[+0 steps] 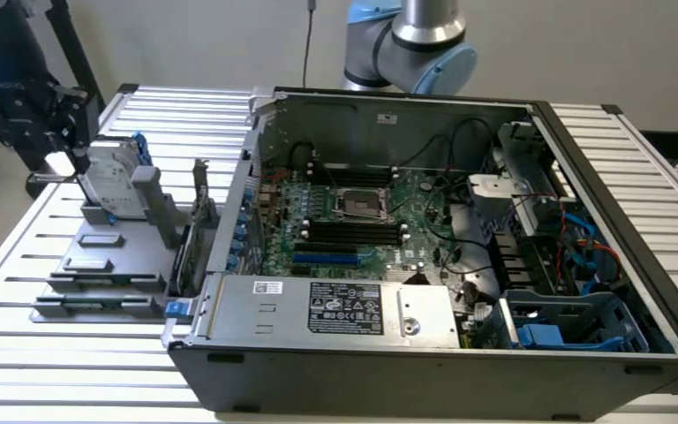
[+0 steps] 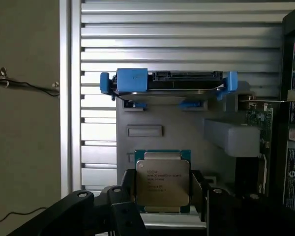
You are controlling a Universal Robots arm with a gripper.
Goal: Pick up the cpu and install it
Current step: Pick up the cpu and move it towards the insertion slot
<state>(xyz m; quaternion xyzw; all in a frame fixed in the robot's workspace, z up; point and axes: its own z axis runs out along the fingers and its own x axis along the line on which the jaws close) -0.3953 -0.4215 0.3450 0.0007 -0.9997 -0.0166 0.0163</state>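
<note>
Your end effector is pinching the cpu. In the wrist view the chip sits square between the two fingers, one finger against each of two opposite edges, the silver top with its printing facing the camera and the green rim showing on the sides left free. The jaws stand wide, but that is the width of the chip and not an empty spread. I judge the grip off centre, since more chip shows past the fingers on the free side at the top of the wrist view than on the other.

The cpu is nearly square, so it has little long axis to speak of. Its slightly longer run lies along the fingers, away from the wrist.

In the exterior view you are holding it up off the grey tray, just beside the upright drive in its blue frame, with the tray and the ribbed surface beneath the end effector.

The relation that matters is the one to the socket. It lies well apart from the end effector, toward the exterior view's right, beyond the near wall of the open case and lower, flat on the board. It looks bare, a dark square with a metal frame, so I judge the pick done and the install not yet made.
</note>
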